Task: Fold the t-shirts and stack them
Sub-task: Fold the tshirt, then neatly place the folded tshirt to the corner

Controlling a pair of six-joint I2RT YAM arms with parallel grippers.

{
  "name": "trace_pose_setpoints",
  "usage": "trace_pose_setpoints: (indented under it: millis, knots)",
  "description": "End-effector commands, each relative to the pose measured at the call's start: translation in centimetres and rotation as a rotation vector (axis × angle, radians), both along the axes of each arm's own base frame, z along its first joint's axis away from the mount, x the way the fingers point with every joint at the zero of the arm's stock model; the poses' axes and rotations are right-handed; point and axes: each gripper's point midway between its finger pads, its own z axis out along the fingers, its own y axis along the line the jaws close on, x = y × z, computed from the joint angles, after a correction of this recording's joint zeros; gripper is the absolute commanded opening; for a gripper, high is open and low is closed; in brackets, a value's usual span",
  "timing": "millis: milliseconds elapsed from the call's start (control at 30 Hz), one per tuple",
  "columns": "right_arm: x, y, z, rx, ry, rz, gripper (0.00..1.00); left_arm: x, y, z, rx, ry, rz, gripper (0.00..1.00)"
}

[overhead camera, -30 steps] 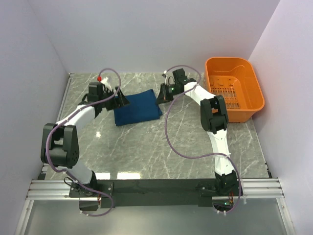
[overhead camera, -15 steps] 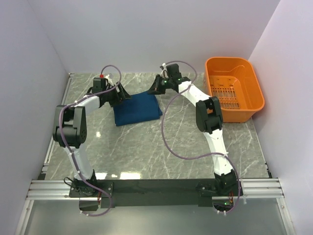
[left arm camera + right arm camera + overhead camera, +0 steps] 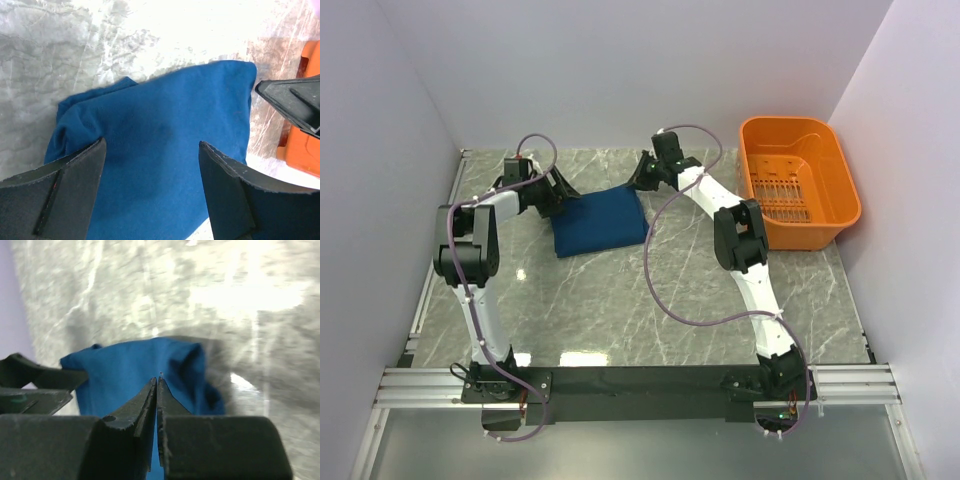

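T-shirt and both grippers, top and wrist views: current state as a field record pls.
t-shirt: blue, folded into a compact rectangle, flat on the table; print not showing
shirts in view: one
left gripper: open, fingers spread over the shirt's far left corner, nothing held
right gripper: shut, tip at the shirt's far right corner; no cloth seen between the fingers
basket: orange, right of the shirt, apart from it

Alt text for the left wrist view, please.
A folded dark blue t-shirt lies on the marble table, framed by the wide-open left end effector. The shut right end effector points at its corner, with the orange basket behind.
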Motion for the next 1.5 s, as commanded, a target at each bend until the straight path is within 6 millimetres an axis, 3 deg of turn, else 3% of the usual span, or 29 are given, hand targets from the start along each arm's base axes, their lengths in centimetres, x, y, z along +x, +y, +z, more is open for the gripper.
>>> trace_pose_setpoints:
  millis: [0, 133, 300, 467, 567, 600, 633, 700, 733, 800, 833, 867, 933, 967, 1000, 1033, 1067, 1100, 1133, 1167, 1233, 1267, 1467]
  knots:
    - [1.0, -0.9, -1.4, -0.075, -0.003, -0.074, 0.09, 1.5, -0.3, 1.3, -0.041, -0.037, -0.007, 0.80]
    - [0.7, -1.3, -2.6, -0.088, 0.024, -0.072, 0.09, 1.7, -0.3, 0.9, -0.050, -0.024, 0.000, 0.80]
    - [0.7, -1.8, -2.7, -0.109, 0.024, -0.079, 0.09, 1.9, -0.2, 1.3, -0.051, -0.019, 0.005, 0.80]
    - [0.9, -2.6, -2.2, -0.115, 0.012, -0.071, 0.09, 2.4, -0.3, 3.4, -0.050, -0.060, -0.007, 0.81]
    - [1.2, -1.5, 1.9, -0.045, -0.093, 0.046, 0.15, 2.6, -0.4, 6.5, -0.035, -0.142, -0.043, 0.82]
    - [1.3, -1.2, 3.7, -0.038, -0.151, 0.095, 0.18, 2.6, -0.4, 7.4, -0.028, -0.163, -0.048, 0.82]
    - [0.9, -0.9, 6.8, -0.006, -0.204, 0.136, 0.21, 2.4, -0.3, 9.6, -0.014, -0.208, -0.051, 0.83]
    - [0.6, -1.2, 9.8, 0.002, -0.270, 0.177, 0.28, 1.7, 0.4, 10.8, 0.035, -0.231, -0.043, 0.84]
    - [-0.2, -1.4, 12.7, 0.005, -0.336, 0.226, 0.31, 0.9, 0.7, 12.1, 0.056, -0.253, -0.035, 0.84]
    - [-1.6, -2.0, 13.7, -0.007, -0.360, 0.279, 0.40, -0.5, 1.6, 12.0, 0.115, -0.236, -0.010, 0.85]
    - [-2.6, -2.6, 15.8, -0.040, -0.436, 0.331, 0.43, -1.4, 2.9, 13.3, 0.132, -0.256, 0.021, 0.85]
    - [-4.5, -2.7, 14.9, -0.035, -0.408, 0.414, 0.47, -2.8, 3.1, 11.6, 0.147, -0.215, 0.019, 0.86]
    - [-6.9, -3.7, 16.1, -0.072, -0.485, 0.549, 0.49, -5.6, 3.7, 9.7, 0.175, -0.154, 0.036, 0.86]
    - [-9.7, -3.9, 14.6, -0.028, -0.428, 0.650, 0.50, -6.4, 3.8, 9.0, 0.182, -0.135, 0.039, 0.86]
    - [-10.5, -4.7, 14.0, -0.059, -0.466, 0.710, 0.51, -7.3, 3.7, 8.3, 0.178, -0.116, 0.032, 0.86]
    - [-11.9, -5.4, 15.5, -0.067, -0.502, 0.728, 0.51, -8.8, 3.6, 6.9, 0.176, -0.082, 0.029, 0.86]
    - [-13.5, -6.1, 13.3, -0.076, -0.456, 0.749, 0.52, -9.4, 3.6, 6.2, 0.173, -0.066, 0.030, 0.86]
    - [-14.2, -6.8, 13.1, -0.099, -0.476, 0.765, 0.52, -9.9, 3.4, 5.8, 0.166, -0.059, 0.023, 0.86]
    - [-15.0, -7.5, 14.6, -0.111, -0.517, 0.762, 0.52, -10.9, 3.3, 4.6, 0.159, -0.032, 0.016, 0.86]
    - [-16.3, -8.0, 13.1, -0.115, -0.482, 0.773, 0.52, -11.2, 3.1, 4.2, 0.150, -0.027, 0.011, 0.86]
    - [-17.6, -8.8, 13.7, -0.126, -0.501, 0.774, 0.52, -11.8, 2.8, 3.3, 0.137, -0.012, -0.003, 0.86]
    - [-18.6, -9.3, 12.5, -0.124, -0.468, 0.783, 0.52, -11.8, 2.7, 2.9, 0.131, -0.004, -0.003, 0.86]
    - [-20.6, -11.0, 11.4, -0.156, -0.465, 0.761, 0.52, -11.8, 1.9, 0.5, 0.115, 0.061, -0.038, 0.84]
